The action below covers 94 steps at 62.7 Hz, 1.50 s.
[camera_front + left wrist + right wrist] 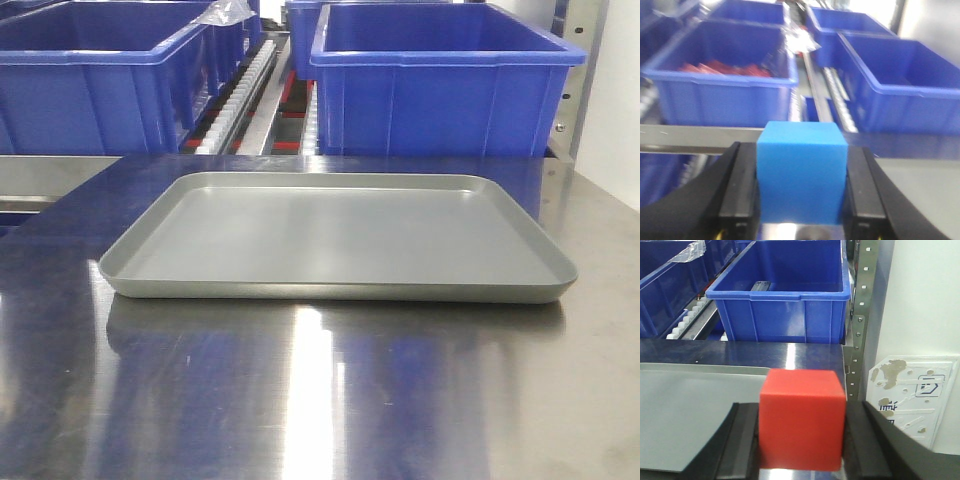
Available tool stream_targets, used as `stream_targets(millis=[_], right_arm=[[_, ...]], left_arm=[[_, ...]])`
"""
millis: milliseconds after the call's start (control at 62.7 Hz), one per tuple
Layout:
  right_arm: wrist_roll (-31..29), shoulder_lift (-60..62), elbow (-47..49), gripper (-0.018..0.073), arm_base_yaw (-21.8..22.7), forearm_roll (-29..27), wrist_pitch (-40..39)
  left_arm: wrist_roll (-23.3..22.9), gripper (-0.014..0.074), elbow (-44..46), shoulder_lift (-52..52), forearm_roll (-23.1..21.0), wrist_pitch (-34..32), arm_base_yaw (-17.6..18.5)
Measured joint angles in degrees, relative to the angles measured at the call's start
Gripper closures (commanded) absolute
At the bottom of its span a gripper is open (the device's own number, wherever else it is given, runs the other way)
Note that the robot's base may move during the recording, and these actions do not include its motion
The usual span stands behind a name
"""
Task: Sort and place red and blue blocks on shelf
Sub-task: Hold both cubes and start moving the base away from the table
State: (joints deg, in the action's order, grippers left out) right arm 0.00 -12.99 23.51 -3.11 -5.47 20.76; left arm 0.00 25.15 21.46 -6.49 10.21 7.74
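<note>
- The left gripper (pixel 801 197) is clamped tight on the blue block (pixel 802 170), facing the blue bins (pixel 720 97).
- The right gripper (pixel 801 440) is pinching the red block (pixel 802 420) by the grey tray (pixel 685 410), before the shelf (pixel 863 315).

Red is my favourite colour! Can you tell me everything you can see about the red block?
The red block is a small bright red cube with plain, matte faces and no marks. It sits upright and straight, squeezed on its left and right sides by the black fingers of the right gripper. Only its front and a sliver of its top show. The grey tray lies to its left, and a big blue bin stands behind it.
</note>
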Motion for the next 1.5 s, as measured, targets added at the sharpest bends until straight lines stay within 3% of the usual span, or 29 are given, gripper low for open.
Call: stream_targets(millis=[128,383,1498], right_arm=[[0.0,0.0,0.0,0.0503,0.0,0.0,0.0],[0.0,0.0,0.0,0.0503,0.0,0.0,0.0],[0.0,0.0,0.0,0.0503,0.0,0.0,0.0]], left_arm=[[0.0,0.0472,0.0,-2.8,0.7,2.7,-2.1],[0.0,0.0472,0.0,-3.1,4.1,3.5,-2.2],[0.0,0.0472,0.0,-3.1,4.5,3.6,-2.2]])
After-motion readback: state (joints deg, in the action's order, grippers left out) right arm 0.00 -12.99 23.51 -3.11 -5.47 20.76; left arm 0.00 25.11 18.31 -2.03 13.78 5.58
